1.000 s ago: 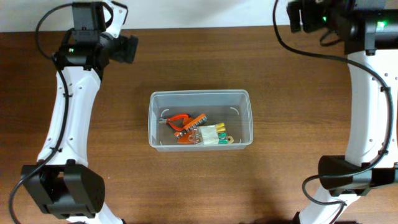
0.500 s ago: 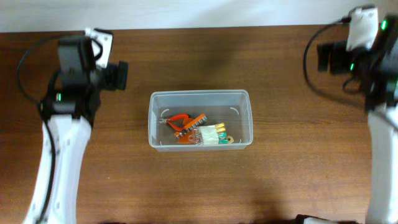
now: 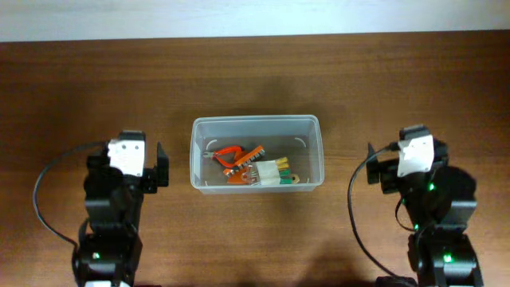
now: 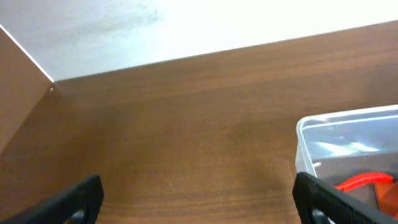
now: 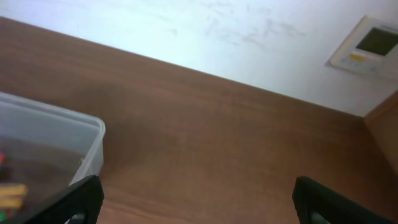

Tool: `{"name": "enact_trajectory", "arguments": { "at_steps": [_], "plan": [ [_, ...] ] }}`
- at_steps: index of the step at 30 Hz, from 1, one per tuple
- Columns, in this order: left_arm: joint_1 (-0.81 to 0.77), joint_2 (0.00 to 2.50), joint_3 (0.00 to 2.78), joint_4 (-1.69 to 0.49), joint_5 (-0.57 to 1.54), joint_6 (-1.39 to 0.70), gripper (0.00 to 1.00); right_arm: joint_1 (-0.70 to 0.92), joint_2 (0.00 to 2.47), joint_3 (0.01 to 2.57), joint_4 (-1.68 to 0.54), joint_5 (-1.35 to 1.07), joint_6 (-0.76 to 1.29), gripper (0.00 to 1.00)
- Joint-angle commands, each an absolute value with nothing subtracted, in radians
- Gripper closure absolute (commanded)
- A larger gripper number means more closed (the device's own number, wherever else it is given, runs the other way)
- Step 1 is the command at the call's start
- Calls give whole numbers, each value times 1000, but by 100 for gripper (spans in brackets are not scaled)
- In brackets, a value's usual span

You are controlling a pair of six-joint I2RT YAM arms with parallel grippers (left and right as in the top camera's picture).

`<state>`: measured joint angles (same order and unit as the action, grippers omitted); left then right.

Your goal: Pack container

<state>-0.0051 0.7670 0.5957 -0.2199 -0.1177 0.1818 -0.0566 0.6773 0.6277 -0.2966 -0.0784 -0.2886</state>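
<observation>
The container (image 3: 255, 120) is a clear plastic bin at the table's middle. Inside lie orange-handled pliers (image 3: 229, 155) and a white, yellow and green pack (image 3: 272, 171). My left gripper (image 3: 127, 166) sits left of the bin near the front, open and empty. My right gripper (image 3: 410, 163) sits right of it, open and empty. The left wrist view shows the bin's corner (image 4: 348, 123) and an orange handle (image 4: 367, 180) to the right of the wide-open jaws (image 4: 199, 202). The right wrist view shows the bin's corner (image 5: 59, 113) left of the open jaws (image 5: 199, 202).
The brown wooden table (image 3: 382, 88) runs to a white wall at the back. A wall panel (image 5: 367, 45) shows in the right wrist view. A wooden side board (image 4: 18, 87) stands at the left in the left wrist view.
Both arms have drawn back from the table's far corners to the front, folding down on either side of the bin. The bin and its contents have not moved.
</observation>
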Motion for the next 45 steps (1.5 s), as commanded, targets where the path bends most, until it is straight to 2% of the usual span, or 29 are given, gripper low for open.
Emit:
{"name": "enact_trajectory", "arguments": {
  "at_steps": [1,13,30,37,45],
  "plan": [
    [-1,718,517,-169,-129,169,1,-47,617,576,-285,-47,-283,1],
    [-2,720,488,-181,-139,173,1,-48,630,576,-375,-47,-283,1],
    [-2,720,488,-525,-139,173,1,-55,754,576,-398,-47,-283,1],
    [-2,720,488,-540,-139,173,1,-59,555,576,-517,-47,-283,1],
    [-2,720,488,-540,-139,173,1,-59,373,576,-541,-129,-276,1]
  ]
}}
